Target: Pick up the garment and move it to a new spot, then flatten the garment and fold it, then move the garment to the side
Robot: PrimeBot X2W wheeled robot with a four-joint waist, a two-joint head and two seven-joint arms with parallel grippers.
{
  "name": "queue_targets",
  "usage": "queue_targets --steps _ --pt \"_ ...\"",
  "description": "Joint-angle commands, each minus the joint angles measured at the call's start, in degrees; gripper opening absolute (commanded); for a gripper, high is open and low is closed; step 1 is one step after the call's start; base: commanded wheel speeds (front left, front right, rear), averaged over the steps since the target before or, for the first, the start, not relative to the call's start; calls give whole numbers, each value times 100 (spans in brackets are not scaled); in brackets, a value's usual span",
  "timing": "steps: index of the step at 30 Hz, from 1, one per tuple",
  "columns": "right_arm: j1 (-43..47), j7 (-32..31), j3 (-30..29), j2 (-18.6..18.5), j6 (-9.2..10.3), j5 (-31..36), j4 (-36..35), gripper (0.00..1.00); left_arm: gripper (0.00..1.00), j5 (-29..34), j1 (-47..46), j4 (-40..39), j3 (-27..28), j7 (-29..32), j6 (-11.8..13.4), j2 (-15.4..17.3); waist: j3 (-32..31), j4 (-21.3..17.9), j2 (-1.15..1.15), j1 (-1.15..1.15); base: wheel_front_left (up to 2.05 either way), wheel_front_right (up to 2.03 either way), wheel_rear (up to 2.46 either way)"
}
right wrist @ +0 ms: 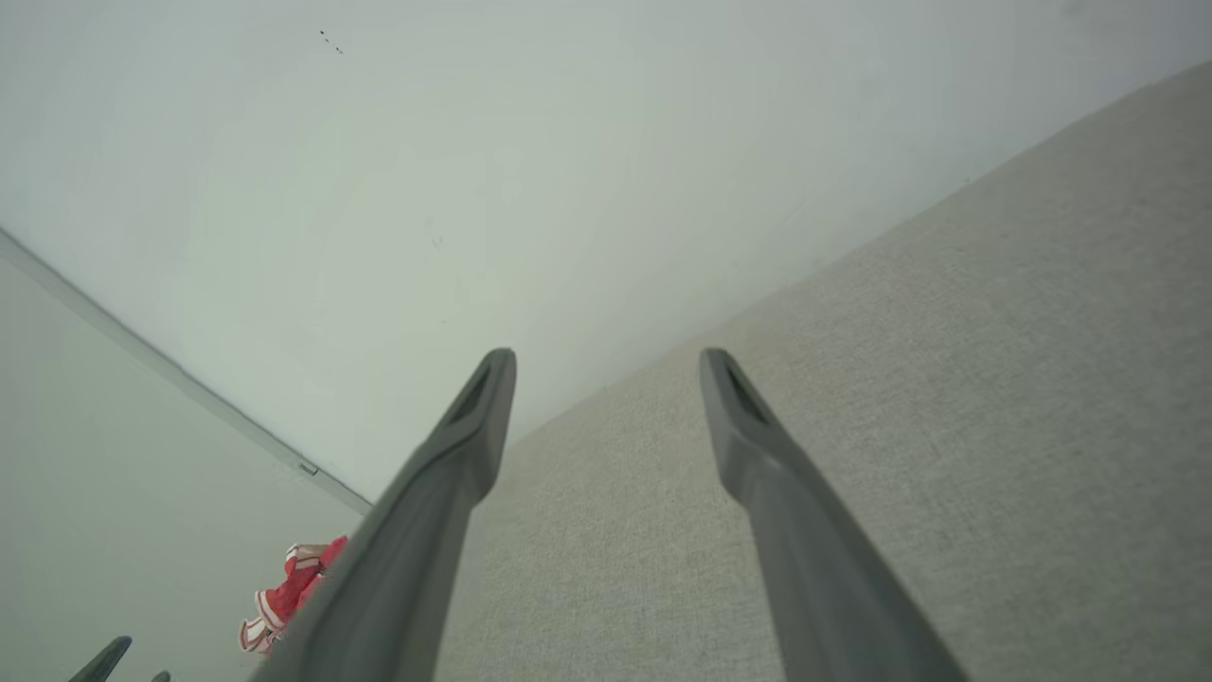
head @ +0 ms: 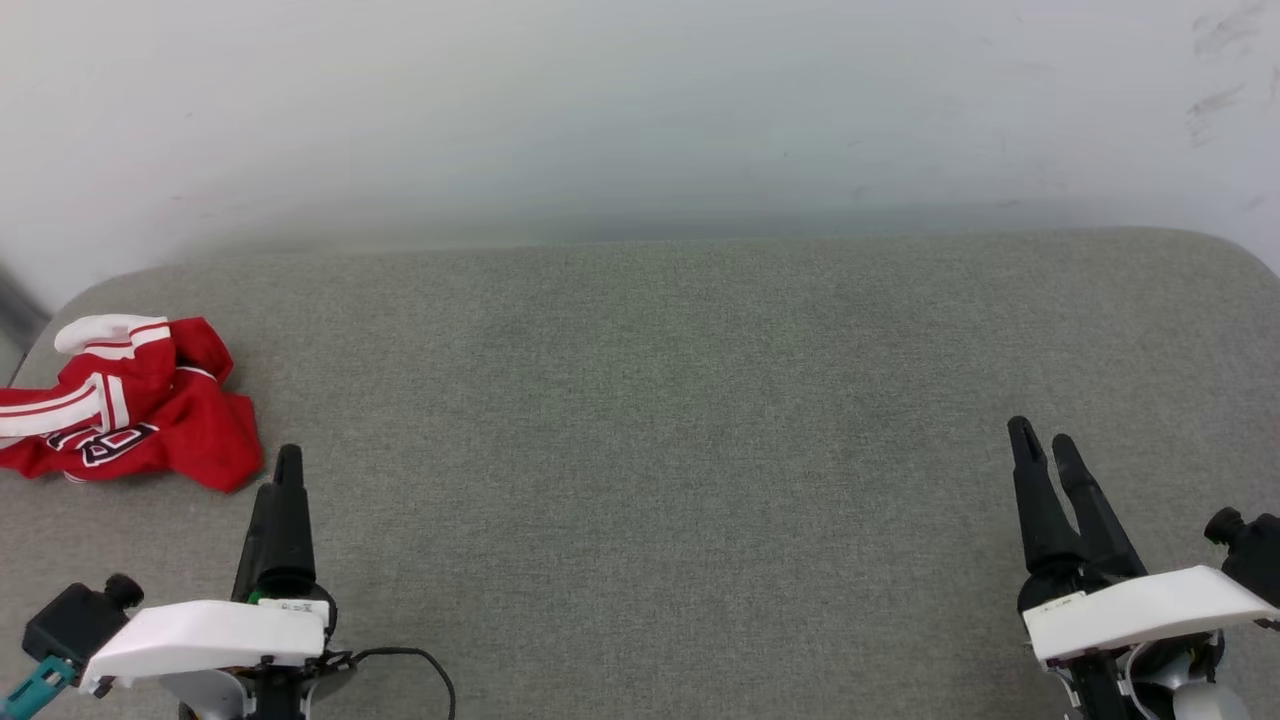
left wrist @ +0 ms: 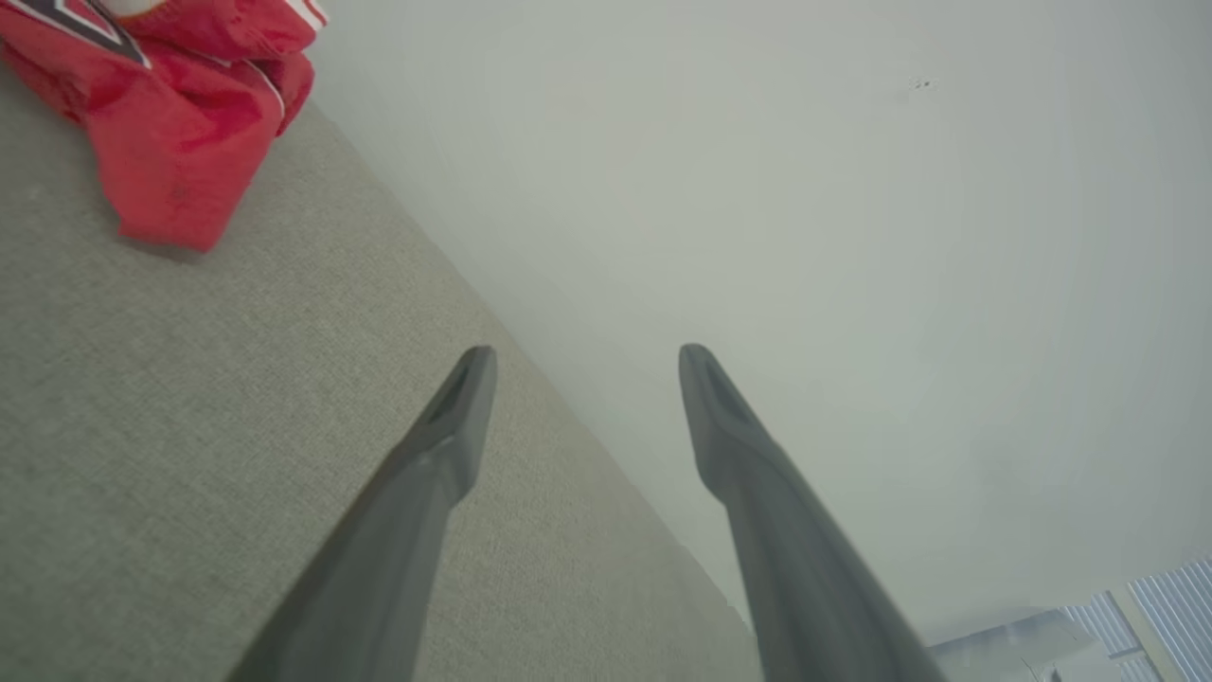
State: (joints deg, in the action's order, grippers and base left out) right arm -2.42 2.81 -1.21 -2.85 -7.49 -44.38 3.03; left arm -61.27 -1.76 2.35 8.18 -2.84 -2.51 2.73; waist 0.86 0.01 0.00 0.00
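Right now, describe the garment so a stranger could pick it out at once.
A wide grey fabric surface runs up to a pale wall. At its far left edge, just ahead and left of the left gripper, lies the garment, crumpled in a heap. It is the one bright red thing there, with white striped trim and black white-outlined lettering.

Our left dark long-fingered tool point(head: 288, 458) low at our left, fingers parted, our right dark long-fingered tool point(head: 1040, 436) likewise parted, both pointing forward

Garment point(head: 125, 405) at cushion's point(head: 660, 400) far-left edge
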Motion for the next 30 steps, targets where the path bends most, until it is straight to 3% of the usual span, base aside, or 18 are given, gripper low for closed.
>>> queue_targets --steps 1,8,12,17,30 --pt "-91 69 43 -7 0 326 -171 100 100 307 10 -201 -86 -67 31 13 2 -1 0 0 0 0 0" --pt "-43 204 130 -7 0 1126 -316 100 100 1324 134 -457 -459 -204 52 13 14 -5 0 0 0 0 0" --pt "-13 279 144 -7 0 1539 -315 100 100 1867 168 -550 -646 -274 267 14 19 -6 0 0 0 0 0" --pt "8 348 170 -7 0 1894 -316 100 100 2455 190 -659 -940 -345 358 38 26 -7 0 0 0 0 0" --pt "98 574 269 -5 0 2938 -328 100 100 3502 209 -414 -2008 -572 1026 550 32 -17 0 0 0 0 0"
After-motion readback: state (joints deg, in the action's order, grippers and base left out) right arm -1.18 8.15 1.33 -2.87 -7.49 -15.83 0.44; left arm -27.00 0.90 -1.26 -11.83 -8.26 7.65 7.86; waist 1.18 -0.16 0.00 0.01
